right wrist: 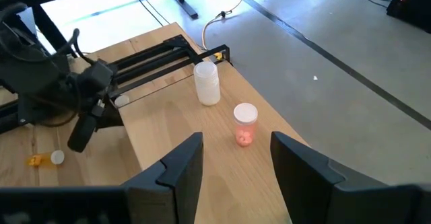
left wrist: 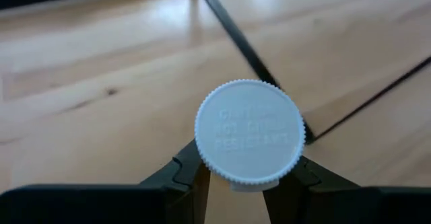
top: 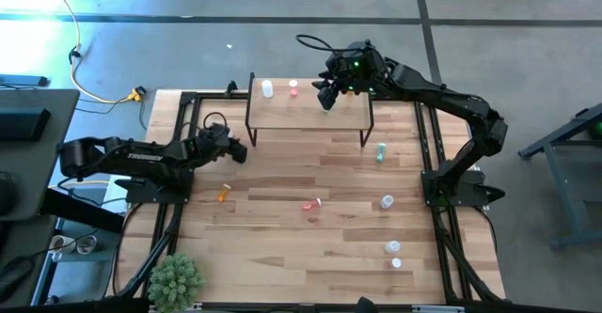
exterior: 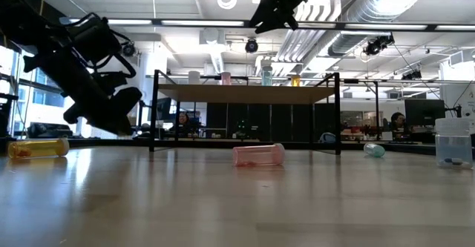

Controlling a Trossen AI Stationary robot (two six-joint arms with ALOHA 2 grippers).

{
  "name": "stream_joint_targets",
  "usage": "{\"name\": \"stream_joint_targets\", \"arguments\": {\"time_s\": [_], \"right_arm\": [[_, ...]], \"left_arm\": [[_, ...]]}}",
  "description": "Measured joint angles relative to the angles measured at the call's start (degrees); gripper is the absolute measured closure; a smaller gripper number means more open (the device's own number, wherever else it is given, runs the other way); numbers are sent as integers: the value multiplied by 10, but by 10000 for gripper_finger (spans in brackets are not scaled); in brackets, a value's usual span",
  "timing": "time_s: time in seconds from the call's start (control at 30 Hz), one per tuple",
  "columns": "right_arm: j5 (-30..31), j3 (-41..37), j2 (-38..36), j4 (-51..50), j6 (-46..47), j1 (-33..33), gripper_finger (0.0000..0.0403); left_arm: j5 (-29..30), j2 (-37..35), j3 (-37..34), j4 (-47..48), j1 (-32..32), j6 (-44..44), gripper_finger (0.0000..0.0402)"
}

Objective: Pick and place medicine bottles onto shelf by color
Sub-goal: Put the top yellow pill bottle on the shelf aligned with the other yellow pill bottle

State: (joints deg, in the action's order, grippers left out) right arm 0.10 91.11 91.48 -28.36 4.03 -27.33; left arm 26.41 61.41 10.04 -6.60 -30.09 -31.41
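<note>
Left end effector (left wrist: pixel 236 177) clamped on white-capped bottle (left wrist: pixel 249 133), right end effector (right wrist: pixel 232 160) parted, empty, above shelf (top: pixel 310 111)

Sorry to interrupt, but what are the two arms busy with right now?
The left hand is shut on a white-capped bottle, held above the table beside the shelf. The right hand hovers open over the shelf, where a white bottle and a pink one already stand. Other bottles remain on the table.
</note>
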Motion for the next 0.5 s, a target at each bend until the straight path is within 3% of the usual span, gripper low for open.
{"name": "stream_joint_targets", "arguments": {"time_s": [0.23,0.5], "right_arm": [[0,0,0,-1,0,0,237],[-1,0,0,-8,0,0,237]], "left_arm": [[14,-28,55,23,0,49,305],[101,-50,166,218,0,76,305]]}}
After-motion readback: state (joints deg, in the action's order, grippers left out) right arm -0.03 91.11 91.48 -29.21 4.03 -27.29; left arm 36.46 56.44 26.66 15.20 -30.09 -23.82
